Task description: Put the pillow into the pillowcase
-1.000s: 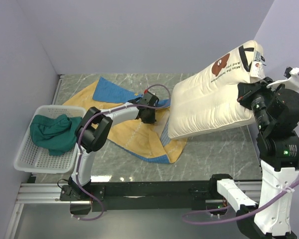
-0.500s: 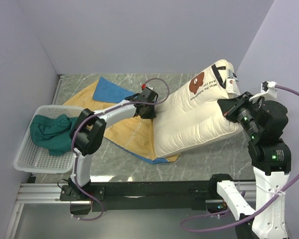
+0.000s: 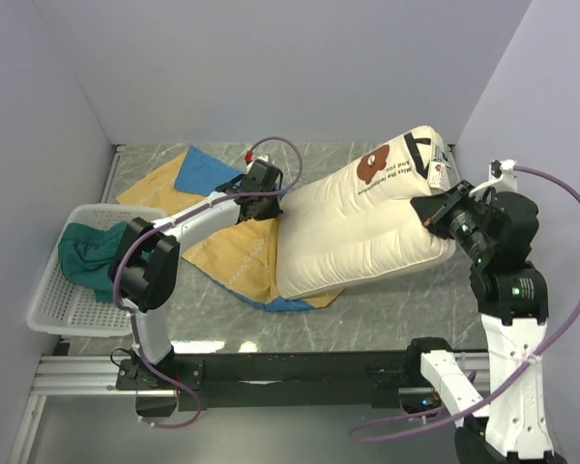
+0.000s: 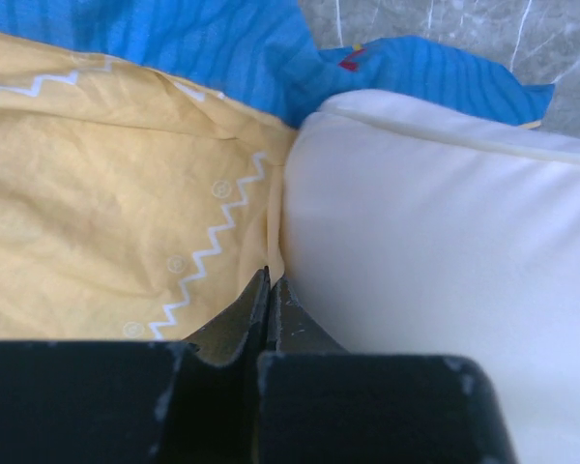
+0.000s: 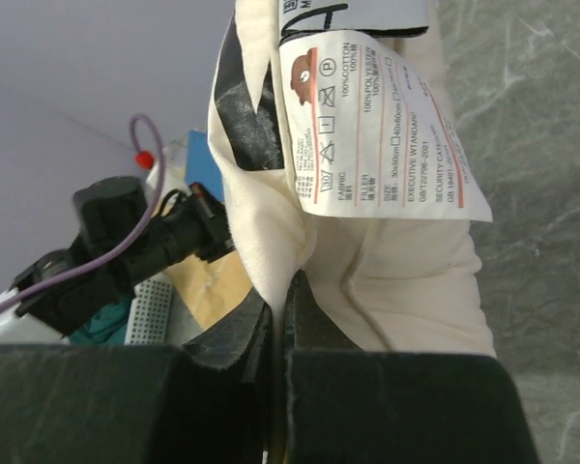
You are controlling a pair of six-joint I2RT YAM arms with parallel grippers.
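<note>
Pillow (image 3: 367, 227) lies slantwise across the middle of the marble table (image 3: 416, 300) in your top view, its end with the brown bear print (image 3: 370, 166) lifted toward 2 o'clock, its plain end low toward 7 o'clock and lying over the pillowcase (image 3: 234, 259); you cannot tell whether that low end sits inside the opening or only on top. The pillowcase spreads from the centre out to 10 o'clock, mustard-yellow face up, with blue showing at its far corner and under the pillow's near edge. Your right gripper (image 3: 427, 215) is at 3 o'clock, fingers clamped on the pillow's raised corner just below the white care tag (image 5: 367, 126); its wrist view shows cream fabric bunched between the tips. Your left gripper (image 3: 268, 205) reaches in from 9 o'clock to the pillow's left edge, its fingers (image 4: 254, 309) pressed together on what looks like a thin fold of the yellow cloth, right against the pillow. At 9 o'clock a white basket (image 3: 53, 290) holds a teal cloth (image 3: 97, 256), well apart from the pillow.
</note>
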